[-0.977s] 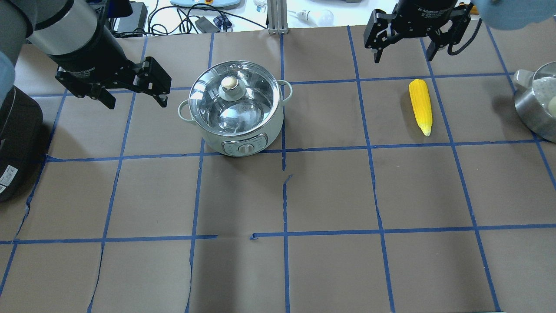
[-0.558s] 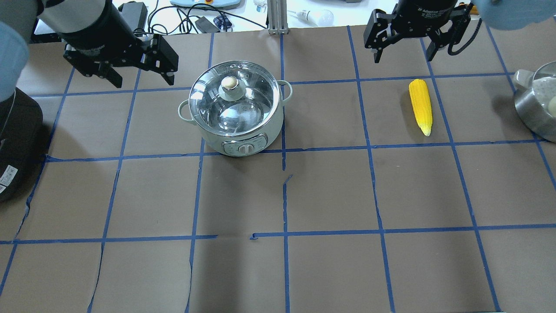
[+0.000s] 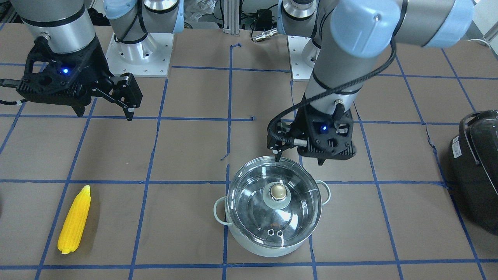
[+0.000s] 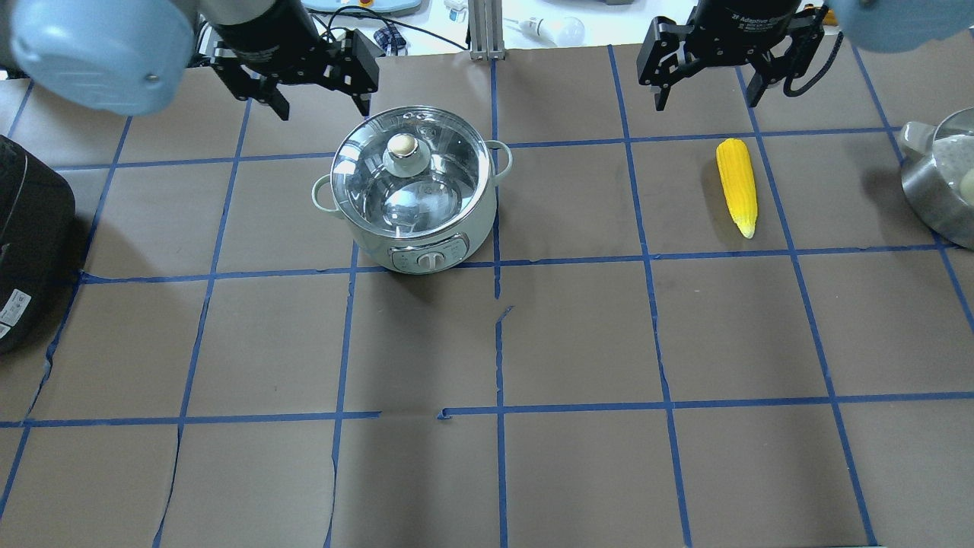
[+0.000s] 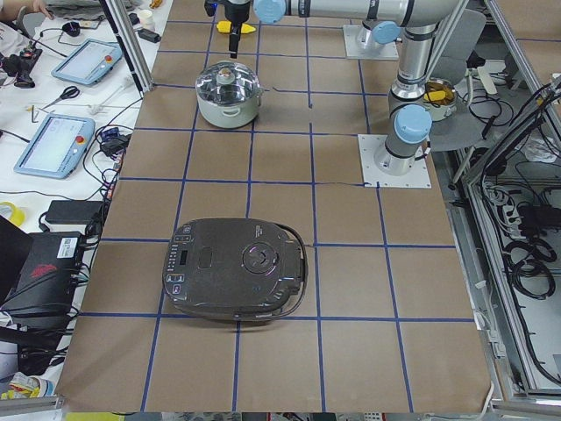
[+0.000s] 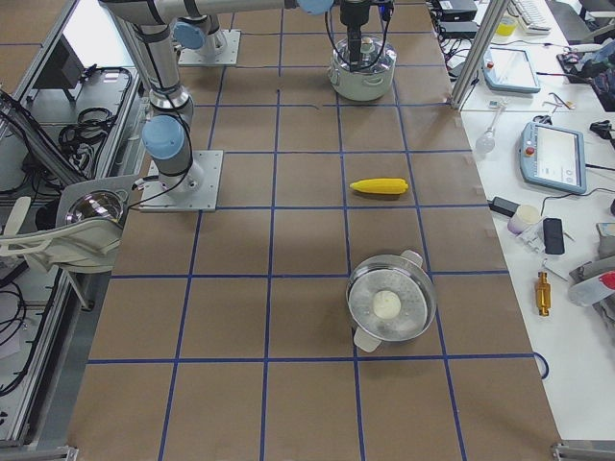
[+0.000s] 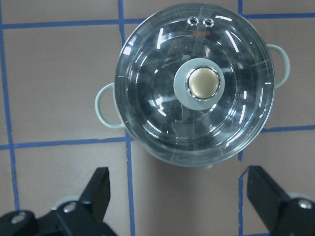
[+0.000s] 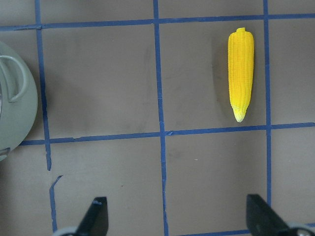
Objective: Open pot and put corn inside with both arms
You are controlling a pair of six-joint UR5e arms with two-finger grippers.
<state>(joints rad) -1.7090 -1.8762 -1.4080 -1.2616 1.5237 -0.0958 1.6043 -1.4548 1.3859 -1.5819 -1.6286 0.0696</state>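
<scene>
The mint-green pot stands with its glass lid on, gold knob up; it also shows in the front view and the left wrist view. My left gripper is open and empty, held high beside the pot's robot-side rim, its fingers wide apart. The yellow corn lies flat on the table, far to the pot's right. My right gripper is open and empty, above the table near the corn.
A black glossy appliance sits at the table's left end. A steel pot holding a white ball sits at the right edge. The brown table cover has a blue tape grid.
My left gripper has swung from left of the pot to a spot by its rim, still open. The right gripper, pot and corn have not moved.
</scene>
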